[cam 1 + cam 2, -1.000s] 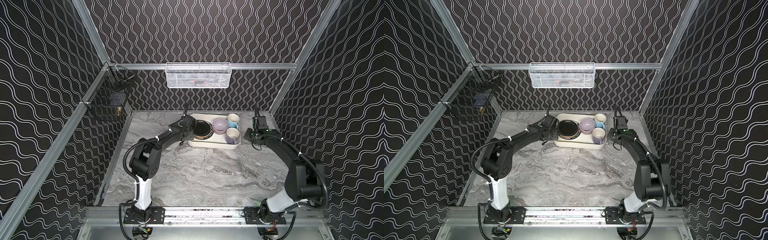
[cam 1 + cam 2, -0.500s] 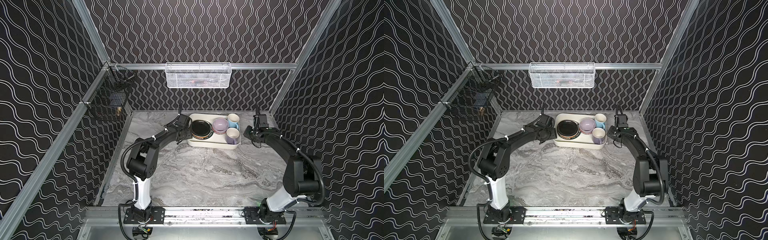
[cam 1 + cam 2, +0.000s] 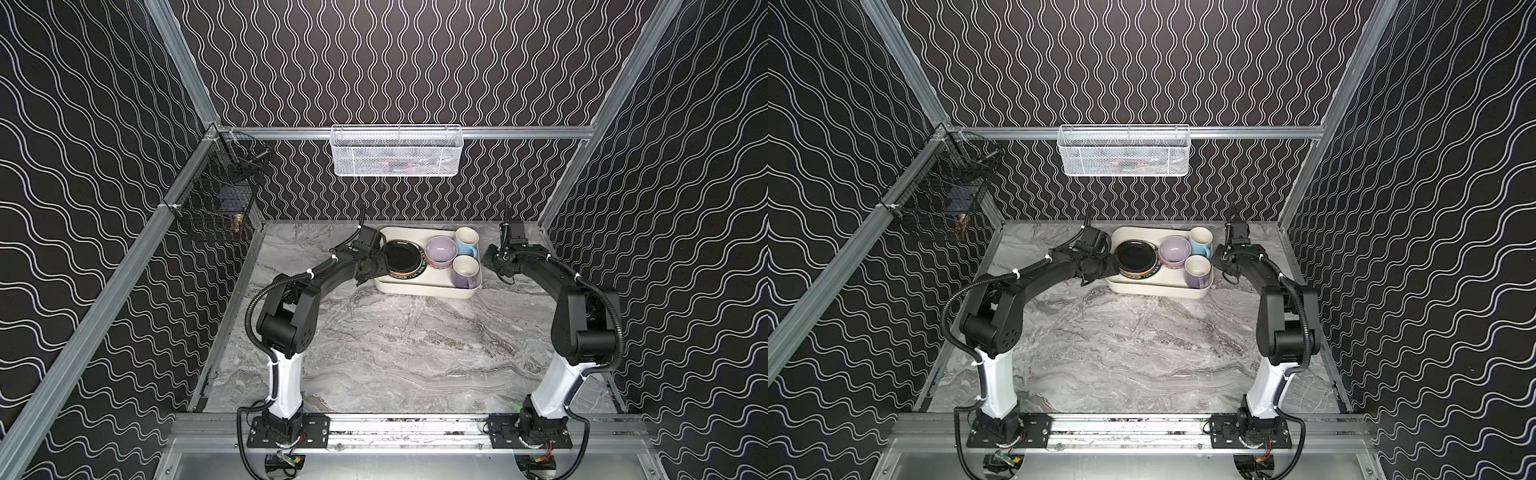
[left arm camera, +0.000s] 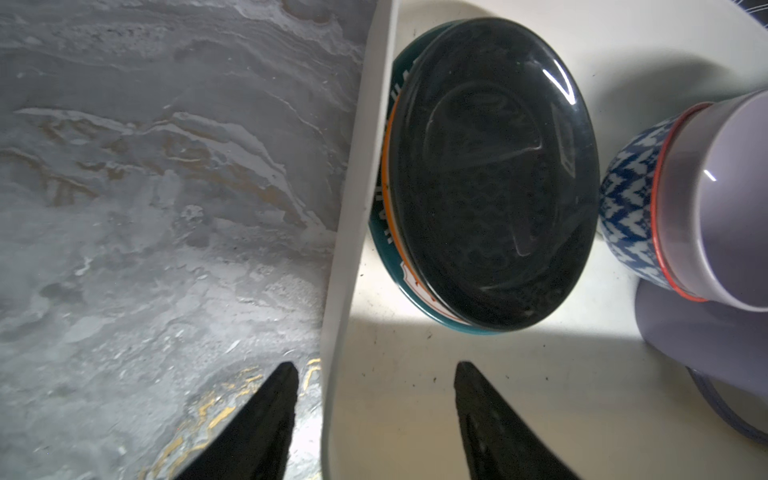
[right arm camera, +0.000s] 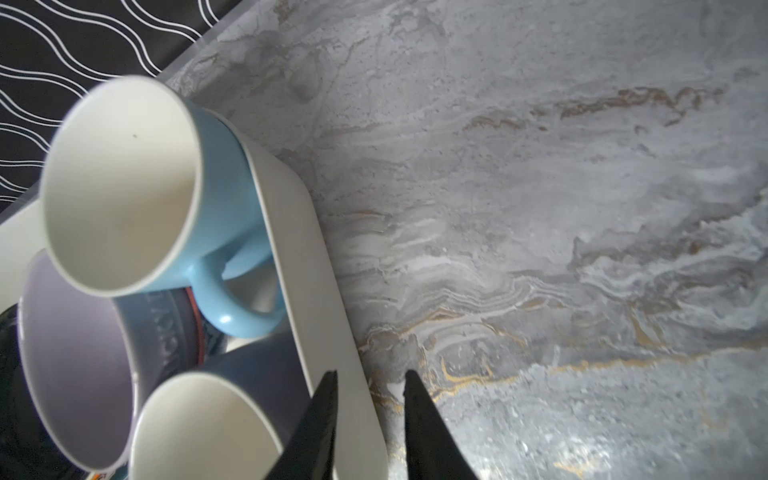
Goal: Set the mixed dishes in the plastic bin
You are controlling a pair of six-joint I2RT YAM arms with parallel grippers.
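1. Both top views show the plastic bin at the far end of the marble table, with every dish we can see already inside it.
2. Within the bin, a black plate tops a stack over orange and teal rims; a lilac bowl, light-blue mug and lilac mug crowd its other end.
3. Our left gripper straddles the bin's wall with jaws spread, gripping nothing.
4. Our right gripper straddles the opposite rim, jaws narrowly parted; whether they pinch it we cannot tell.
5. We judge loading finished: any nudge to the bin should be level and gentle to keep the mugs upright.
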